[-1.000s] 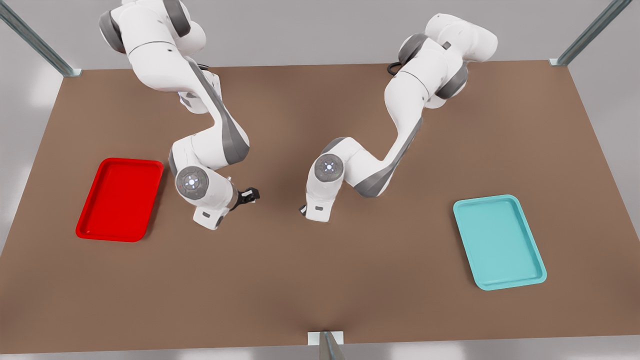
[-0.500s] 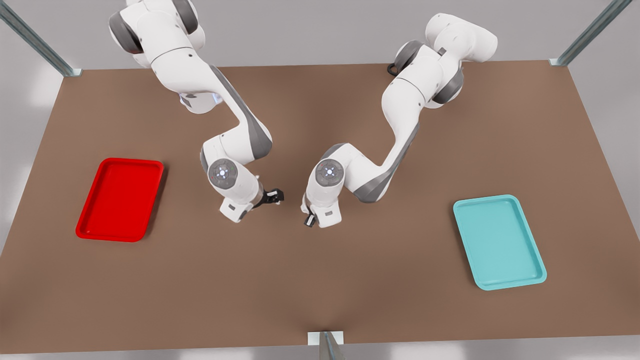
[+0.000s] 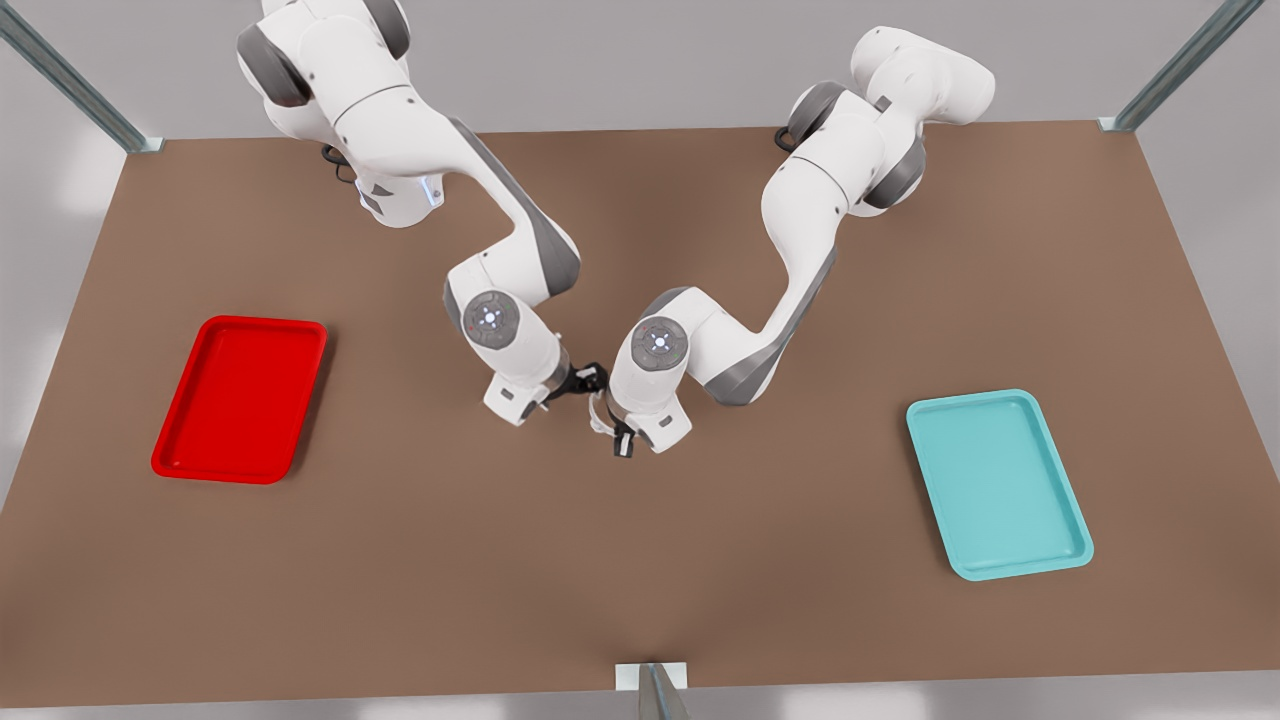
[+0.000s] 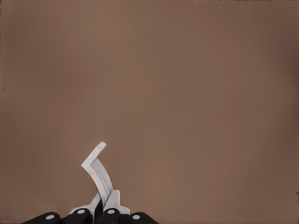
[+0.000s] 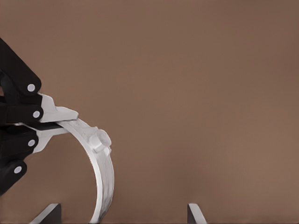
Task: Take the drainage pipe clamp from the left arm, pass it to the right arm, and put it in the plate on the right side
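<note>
The drainage pipe clamp is a thin white curved strip, and my left gripper is shut on one of its ends. In the front view that left gripper hangs over the table's middle with the clamp sticking out toward the front view's left. My right gripper sits right next to it, open. From the right wrist, the clamp arcs out of the left gripper, and its free end lies between my right fingertips, which stand wide apart. The red plate lies at the front view's left.
A teal tray lies at the front view's right. Metal frame posts stand at the table's far corners, and another post stands at the middle of the near edge. Bare brown tabletop surrounds the grippers.
The right arm has swung from near the red plate toward the table's middle, up to the left gripper. The left gripper has turned a little and shifted slightly toward the near edge.
</note>
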Controlling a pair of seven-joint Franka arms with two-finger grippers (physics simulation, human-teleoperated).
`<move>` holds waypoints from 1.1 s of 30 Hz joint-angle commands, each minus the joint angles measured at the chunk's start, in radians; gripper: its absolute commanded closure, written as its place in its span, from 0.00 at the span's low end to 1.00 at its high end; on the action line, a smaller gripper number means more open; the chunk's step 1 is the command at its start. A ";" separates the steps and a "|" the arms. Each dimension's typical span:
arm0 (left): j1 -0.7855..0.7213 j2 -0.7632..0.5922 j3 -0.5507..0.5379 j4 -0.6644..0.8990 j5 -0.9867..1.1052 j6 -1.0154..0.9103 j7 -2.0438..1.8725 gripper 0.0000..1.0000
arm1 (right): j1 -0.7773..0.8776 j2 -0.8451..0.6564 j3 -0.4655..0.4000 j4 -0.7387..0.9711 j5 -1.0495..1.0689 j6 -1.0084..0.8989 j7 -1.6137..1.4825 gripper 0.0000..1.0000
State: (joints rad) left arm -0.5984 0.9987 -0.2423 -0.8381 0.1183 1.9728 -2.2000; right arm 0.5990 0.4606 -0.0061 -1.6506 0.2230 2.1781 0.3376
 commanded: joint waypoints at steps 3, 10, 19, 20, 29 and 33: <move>0.000 -0.002 0.000 0.001 0.003 0.009 -0.234 0.79 | 0.028 0.009 0.000 -0.020 0.001 0.045 0.058 0.00; -0.001 0.003 0.000 0.001 0.003 0.018 -0.233 0.79 | 0.053 0.072 0.000 -0.018 -0.001 0.097 0.058 0.00; 0.000 0.000 0.000 0.002 0.004 0.018 -0.219 0.79 | 0.059 0.105 0.000 -0.014 -0.002 0.143 0.058 0.79; 0.000 0.000 0.000 0.002 0.004 0.024 -0.219 0.78 | 0.059 0.105 0.000 -0.012 -0.001 0.141 0.060 0.79; 0.038 -0.023 -0.002 0.001 0.006 -0.019 -0.165 0.00 | 0.027 0.133 -0.023 0.017 -0.016 0.135 0.093 0.79; 0.104 -0.098 -0.026 0.001 -0.006 -0.172 -0.032 0.00 | -0.042 0.124 -0.034 0.008 -0.017 0.124 0.090 0.79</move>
State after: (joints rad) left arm -0.5040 0.9148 -0.2657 -0.8383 0.1281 1.9245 -2.3685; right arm 0.5676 0.5870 -0.0379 -1.6403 0.2113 2.3107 0.3807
